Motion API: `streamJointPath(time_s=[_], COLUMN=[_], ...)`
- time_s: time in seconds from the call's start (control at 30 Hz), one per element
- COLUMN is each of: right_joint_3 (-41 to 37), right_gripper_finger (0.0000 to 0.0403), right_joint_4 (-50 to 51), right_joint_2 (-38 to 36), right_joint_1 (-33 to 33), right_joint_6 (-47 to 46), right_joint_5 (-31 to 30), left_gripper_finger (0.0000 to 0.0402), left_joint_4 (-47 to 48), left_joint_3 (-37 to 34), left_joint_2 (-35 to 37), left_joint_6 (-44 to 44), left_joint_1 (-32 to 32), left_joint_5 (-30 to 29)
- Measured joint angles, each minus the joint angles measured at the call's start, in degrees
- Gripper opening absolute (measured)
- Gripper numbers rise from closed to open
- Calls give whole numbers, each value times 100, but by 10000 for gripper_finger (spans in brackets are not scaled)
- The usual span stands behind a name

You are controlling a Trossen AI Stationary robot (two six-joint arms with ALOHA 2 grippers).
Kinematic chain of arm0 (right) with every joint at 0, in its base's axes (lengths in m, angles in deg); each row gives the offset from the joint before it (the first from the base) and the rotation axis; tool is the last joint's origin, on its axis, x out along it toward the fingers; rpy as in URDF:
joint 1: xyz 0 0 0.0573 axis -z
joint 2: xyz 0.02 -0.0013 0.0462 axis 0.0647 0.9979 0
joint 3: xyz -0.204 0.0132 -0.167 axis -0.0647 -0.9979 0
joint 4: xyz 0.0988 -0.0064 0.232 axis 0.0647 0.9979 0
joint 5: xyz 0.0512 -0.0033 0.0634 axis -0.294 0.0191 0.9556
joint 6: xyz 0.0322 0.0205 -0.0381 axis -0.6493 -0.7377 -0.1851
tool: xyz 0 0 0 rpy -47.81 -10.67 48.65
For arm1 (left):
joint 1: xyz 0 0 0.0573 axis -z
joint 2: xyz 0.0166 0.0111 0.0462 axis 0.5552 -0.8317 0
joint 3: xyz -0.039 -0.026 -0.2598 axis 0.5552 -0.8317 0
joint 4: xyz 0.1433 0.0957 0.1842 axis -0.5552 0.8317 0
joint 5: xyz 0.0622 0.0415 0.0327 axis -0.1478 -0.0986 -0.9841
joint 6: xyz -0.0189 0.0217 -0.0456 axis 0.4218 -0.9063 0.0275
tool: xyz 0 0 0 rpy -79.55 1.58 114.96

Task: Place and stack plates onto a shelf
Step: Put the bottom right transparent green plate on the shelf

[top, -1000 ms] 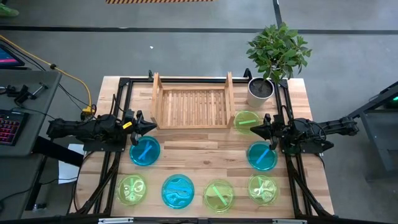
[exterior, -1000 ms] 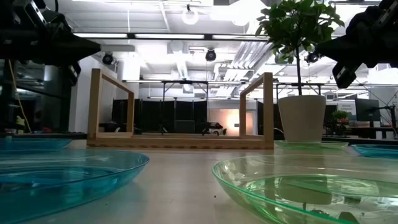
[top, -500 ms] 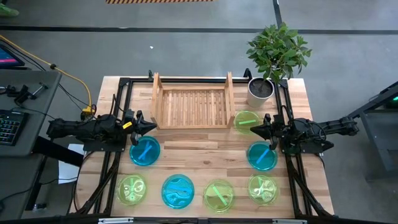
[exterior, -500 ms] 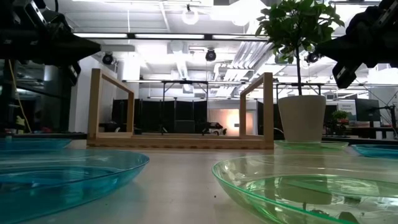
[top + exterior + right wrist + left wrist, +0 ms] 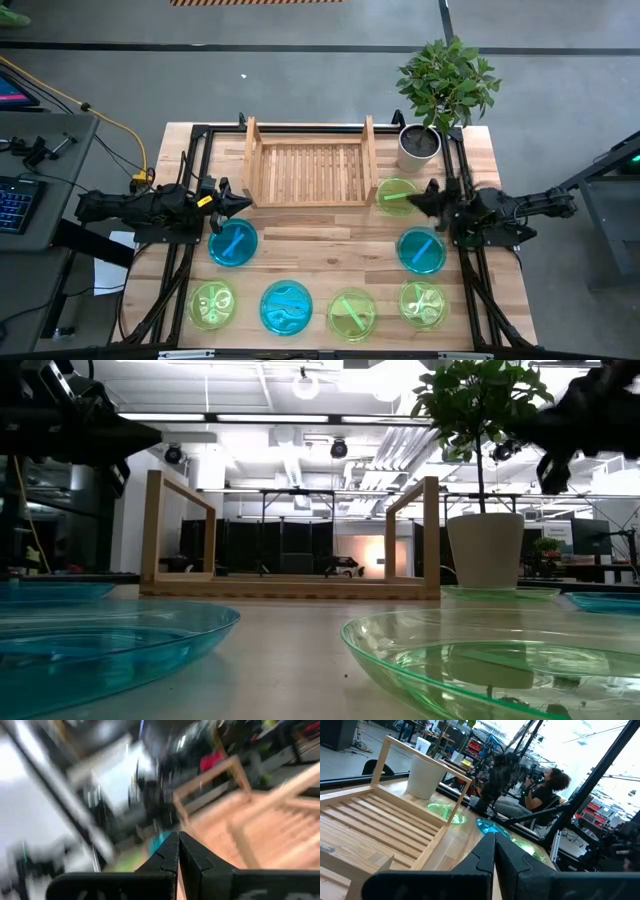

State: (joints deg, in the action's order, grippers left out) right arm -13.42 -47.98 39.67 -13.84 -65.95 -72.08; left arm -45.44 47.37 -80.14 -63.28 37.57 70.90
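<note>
Your shelf point(image 5: 308, 172) stands bare at the tabletop's point(image 5: 320, 240) far edge, centred; seven plates lie around it. A green plate point(image 5: 397, 194) sits just beside the shelf's right rail; one cyan plate point(image 5: 421, 251) lies by the right edge, another point(image 5: 233, 243) toward the left edge; four more line the near edge. Your left gripper point(image 5: 243, 205), fingers pressed together, hovers off the shelf's left near corner; your right gripper point(image 5: 411, 203), fingers likewise closed, hangs over the green plate.
</note>
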Motion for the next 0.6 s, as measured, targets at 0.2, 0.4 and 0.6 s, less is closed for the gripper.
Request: streamJointPath(time_s=[0.2, 0.4, 0.6], right_joint_3=[-2, 481, 2133], right_gripper_finger=[0, 5, 47], right_joint_4=[-1233, -1392, 664], right_joint_2=[-2, 373, 2213], right_joint_1=[0, -52, -356], right_joint_6=[-1324, -2110, -2827], right_joint_5=[-1286, -302, 461], left_gripper_finger=[1, 1, 1], left_joint_4=[0, 0, 0], left_joint_3=[0, -1, -1], left_joint_2=[0, 0, 0], left_joint_6=[-2, -2, -1], left_joint_1=[2, 0, 0], left_joint_5=[0, 0, 0])
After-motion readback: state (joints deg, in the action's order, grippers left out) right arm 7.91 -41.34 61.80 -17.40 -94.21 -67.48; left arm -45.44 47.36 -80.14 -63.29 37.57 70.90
